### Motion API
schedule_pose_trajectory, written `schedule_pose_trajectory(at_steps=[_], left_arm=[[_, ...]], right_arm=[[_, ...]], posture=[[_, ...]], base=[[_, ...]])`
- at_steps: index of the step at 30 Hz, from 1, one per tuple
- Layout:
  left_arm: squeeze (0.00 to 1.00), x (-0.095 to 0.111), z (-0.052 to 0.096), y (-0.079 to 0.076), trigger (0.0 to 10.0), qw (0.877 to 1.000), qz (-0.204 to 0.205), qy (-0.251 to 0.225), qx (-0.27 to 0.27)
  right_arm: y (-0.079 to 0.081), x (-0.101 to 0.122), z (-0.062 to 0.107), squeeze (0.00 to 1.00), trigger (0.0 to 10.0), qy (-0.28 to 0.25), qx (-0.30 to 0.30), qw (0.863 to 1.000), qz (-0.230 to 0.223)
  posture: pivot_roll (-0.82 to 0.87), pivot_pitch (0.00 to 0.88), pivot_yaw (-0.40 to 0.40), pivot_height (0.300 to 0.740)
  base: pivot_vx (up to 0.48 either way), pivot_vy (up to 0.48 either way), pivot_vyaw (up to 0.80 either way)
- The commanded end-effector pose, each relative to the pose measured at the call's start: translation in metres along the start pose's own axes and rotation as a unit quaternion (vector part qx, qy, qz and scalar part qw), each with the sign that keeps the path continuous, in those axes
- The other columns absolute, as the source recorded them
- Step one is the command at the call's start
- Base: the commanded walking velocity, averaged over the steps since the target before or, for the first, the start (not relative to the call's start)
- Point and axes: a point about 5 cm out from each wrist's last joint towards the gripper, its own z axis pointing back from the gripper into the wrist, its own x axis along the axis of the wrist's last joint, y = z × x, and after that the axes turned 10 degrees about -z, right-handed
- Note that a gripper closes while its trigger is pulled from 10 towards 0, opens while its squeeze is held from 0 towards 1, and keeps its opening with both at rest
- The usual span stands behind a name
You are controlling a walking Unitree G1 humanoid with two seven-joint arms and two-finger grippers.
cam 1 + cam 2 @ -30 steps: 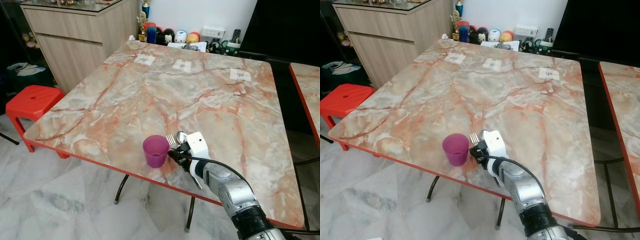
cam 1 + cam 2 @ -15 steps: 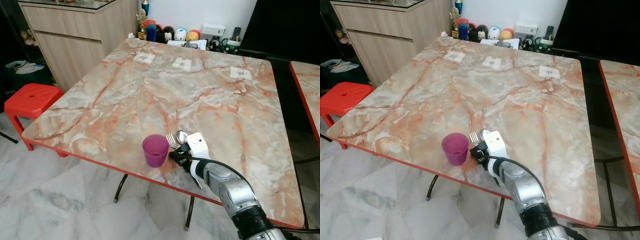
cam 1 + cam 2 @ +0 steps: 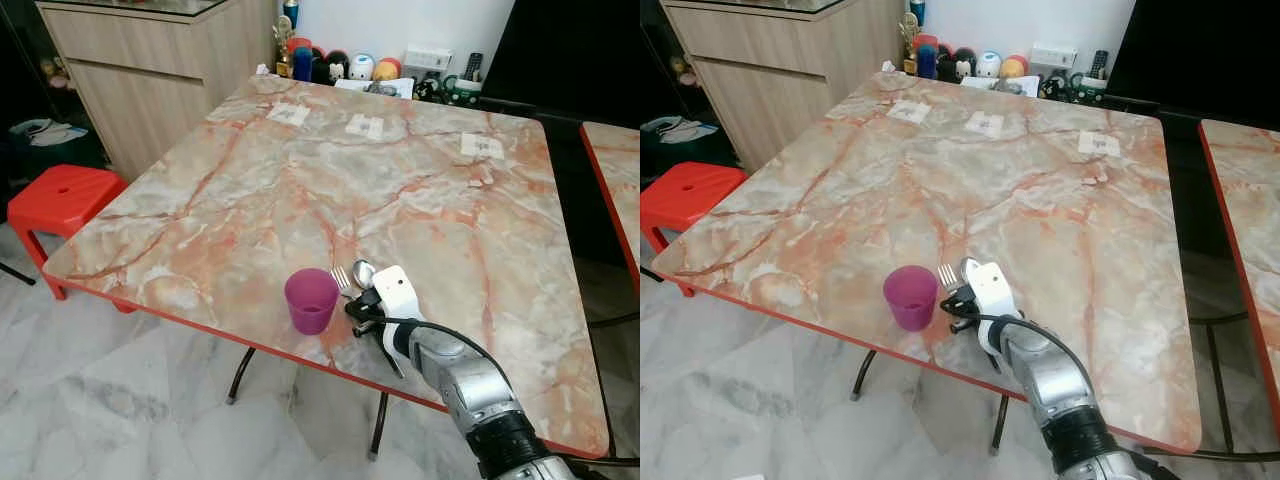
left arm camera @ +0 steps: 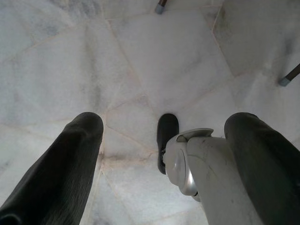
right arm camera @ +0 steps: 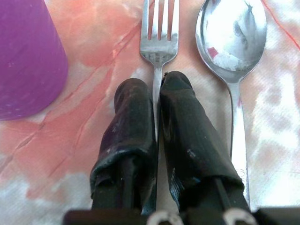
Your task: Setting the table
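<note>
**Fork pinched at the neck beside the cup**

The right pincer lies low over the orange-veined marble tabletop, near its front edge, with its two black fingers drawn together on the thin neck of a shiny steel fork, just behind the tines. The fork appears to lie flat on the marble, tines pointing away from the robot. Just beside it, on the robot's right, lies a polished steel spoon, parallel to the fork and not held. On the other side stands a purple plastic cup, upright, near the fork but apart from it.

The fork is light, stiff and slick. A thin flat stem like this can easily twist or slide between soft pads, so a hold near the middle of the handle would likely balance better than one at the neck. It is not fragile, though it may scrape or clatter on stone. The cup looks light enough to tip if nudged.

The left pincer hangs idle over the white marble floor, its fingers spread wide with nothing between them.
</note>
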Motion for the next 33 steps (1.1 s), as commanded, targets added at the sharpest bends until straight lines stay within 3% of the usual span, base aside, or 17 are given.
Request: schedule_pose_trajectory(at_steps=[1,20,21,22,33], left_arm=[[0.00,-0.0084,0.0023,-0.0023,10.0,1.000,-0.001,0.020,-0.005],[0.00,-0.0088,0.0023,-0.0029,10.0,1.000,0.001,0.021,-0.007],[0.00,-0.0090,0.0024,-0.0029,10.0,1.000,0.001,0.022,-0.007],[0.00,-0.0091,0.0024,-0.0030,10.0,1.000,0.001,0.022,-0.007],[0.00,-0.0087,0.0022,-0.0034,10.0,1.000,0.000,0.022,-0.008]], right_arm=[[-0.0035,-0.0124,0.0002,0.00,10.0,0.022,-0.009,1.000,0.002],[-0.0029,-0.0207,-0.0024,0.00,10.0,0.037,-0.005,0.999,0.010],[-0.0026,-0.0202,-0.0023,0.00,3.5,0.035,-0.004,0.999,0.011],[-0.0023,-0.0192,-0.0021,0.00,0.0,0.031,-0.003,0.999,0.011],[0.0012,-0.0159,-0.0027,0.00,0.0,0.018,0.007,1.000,0.009]], posture=[[0.05,0.159,-0.040,0.740],[0.05,0.159,-0.042,0.740],[0.05,0.160,-0.042,0.740],[0.05,0.160,-0.042,0.740],[0.05,0.156,-0.043,0.740]], base=[[0.000,0.000,0.00],[0.000,0.000,0.00],[0.000,0.000,0.00],[0.000,0.000,0.00],[0.000,0.000,0.00]])
